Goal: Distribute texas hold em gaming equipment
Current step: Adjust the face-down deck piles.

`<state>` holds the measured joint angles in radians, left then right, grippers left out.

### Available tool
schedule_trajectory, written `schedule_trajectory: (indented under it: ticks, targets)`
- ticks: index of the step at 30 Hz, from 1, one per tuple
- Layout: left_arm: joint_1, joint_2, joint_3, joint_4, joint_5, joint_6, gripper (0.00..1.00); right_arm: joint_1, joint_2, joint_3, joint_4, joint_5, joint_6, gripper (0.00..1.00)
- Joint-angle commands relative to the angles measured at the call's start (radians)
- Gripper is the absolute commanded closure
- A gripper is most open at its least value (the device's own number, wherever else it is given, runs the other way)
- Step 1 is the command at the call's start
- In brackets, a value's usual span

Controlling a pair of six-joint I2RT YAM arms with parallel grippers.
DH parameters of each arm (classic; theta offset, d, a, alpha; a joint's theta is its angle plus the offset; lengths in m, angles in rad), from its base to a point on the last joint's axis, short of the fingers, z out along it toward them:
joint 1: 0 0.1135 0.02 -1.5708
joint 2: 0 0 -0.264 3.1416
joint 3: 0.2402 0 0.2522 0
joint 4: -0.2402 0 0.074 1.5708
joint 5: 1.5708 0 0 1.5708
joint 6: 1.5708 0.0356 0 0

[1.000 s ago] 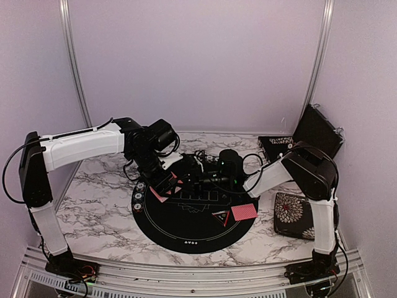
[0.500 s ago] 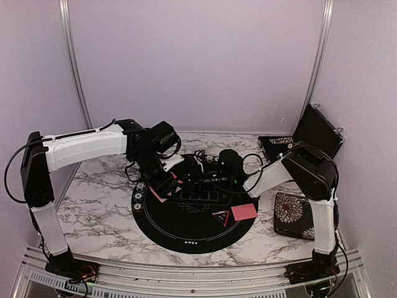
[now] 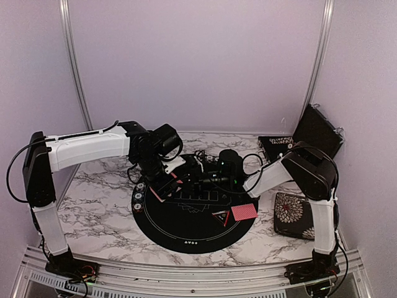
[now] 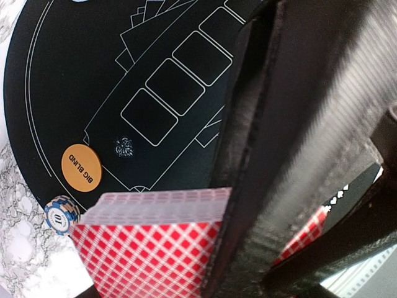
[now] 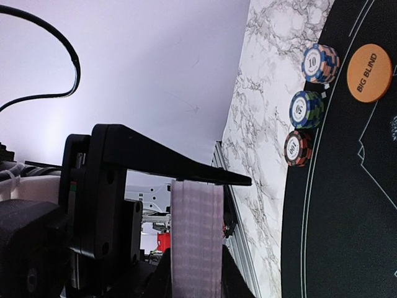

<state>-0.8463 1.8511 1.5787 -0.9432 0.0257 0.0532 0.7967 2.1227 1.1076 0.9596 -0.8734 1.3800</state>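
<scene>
My right gripper (image 3: 189,180) (image 5: 205,223) is shut on a deck of red-checked playing cards (image 5: 197,236) (image 3: 160,195), held edge-on over the mat's left part. My left gripper (image 3: 170,183) (image 4: 291,248) stands open astride that deck (image 4: 149,248), one finger (image 4: 279,155) across its top. A strip of red card back shows between the fingers. An orange BIG BLIND button (image 4: 80,165) (image 5: 370,72) lies on the mat. Three striped chip stacks (image 5: 307,109) (image 3: 138,197) line its left rim. One red card (image 3: 244,212) and a black triangle marker (image 3: 220,217) lie at the mat's right.
The round black mat (image 3: 186,233) with white lines covers the middle of the marble table. A floral-patterned case (image 3: 293,214) sits to its right. Behind that, an open black case (image 3: 316,130) stands at the back right corner. Purple walls enclose the table.
My left gripper has edged slightly right toward the deck and its jaws have narrowed. The right arm and the deck have not moved.
</scene>
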Motion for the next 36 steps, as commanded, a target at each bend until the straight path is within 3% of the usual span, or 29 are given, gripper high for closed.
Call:
schedule_trajectory:
  ticks: [1,10,36]
  targets:
    - [-0.002,-0.007,0.012,0.004,-0.020,0.010,0.31,0.010,-0.010,0.003,0.026,-0.002,-0.005,1.00]
    - [-0.002,-0.010,0.008,0.006,-0.006,0.017,0.38,0.010,-0.021,0.004,-0.014,0.004,-0.034,0.99]
    - [0.000,-0.026,-0.022,0.008,0.062,0.027,0.41,0.012,-0.049,0.018,-0.109,0.009,-0.110,0.69]
